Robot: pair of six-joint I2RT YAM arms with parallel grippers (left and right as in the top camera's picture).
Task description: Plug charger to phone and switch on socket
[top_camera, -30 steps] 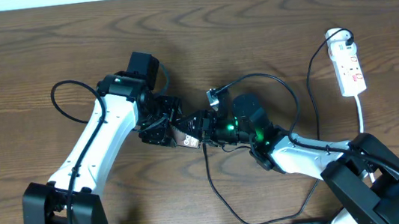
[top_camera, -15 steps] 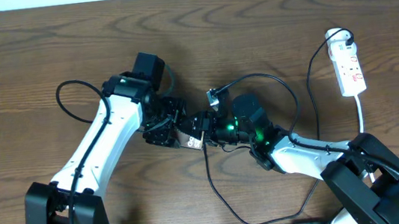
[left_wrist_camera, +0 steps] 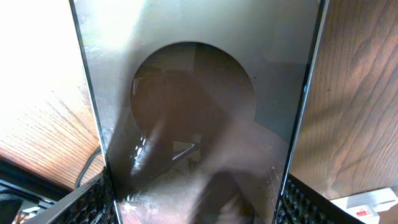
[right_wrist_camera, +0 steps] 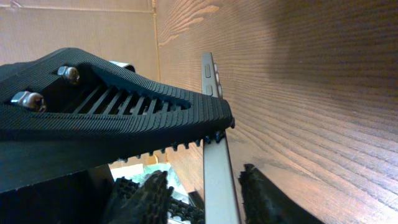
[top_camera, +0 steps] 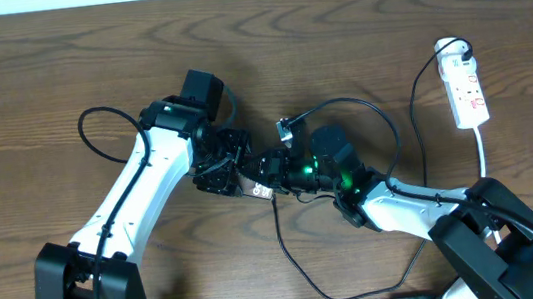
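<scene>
The phone [top_camera: 256, 185] is lifted off the table at the middle, and my left gripper [top_camera: 220, 168] is shut on its two long edges. Its glossy dark screen [left_wrist_camera: 199, 93] fills the left wrist view between my left jaws [left_wrist_camera: 196, 205]. My right gripper [top_camera: 279, 168] is open at the phone's white-strip end. In the right wrist view its fingers [right_wrist_camera: 205, 196] stand either side of the phone's thin grey edge [right_wrist_camera: 214, 155]. The charger cable [top_camera: 278, 234] runs from that end down and round toward the socket [top_camera: 467, 91] at the far right. The plug tip is hidden.
A black plug [top_camera: 462, 48] sits in the top of the socket, and its white cord [top_camera: 485, 150] runs down to the right arm's base. A thicker black arm cable [top_camera: 367, 108] loops above the right wrist. My left finger's ribbed back [right_wrist_camera: 112, 118] crowds the right wrist view.
My left arm has shifted slightly to the right with the phone, bringing it closer to the right gripper. The right arm has hardly moved.
</scene>
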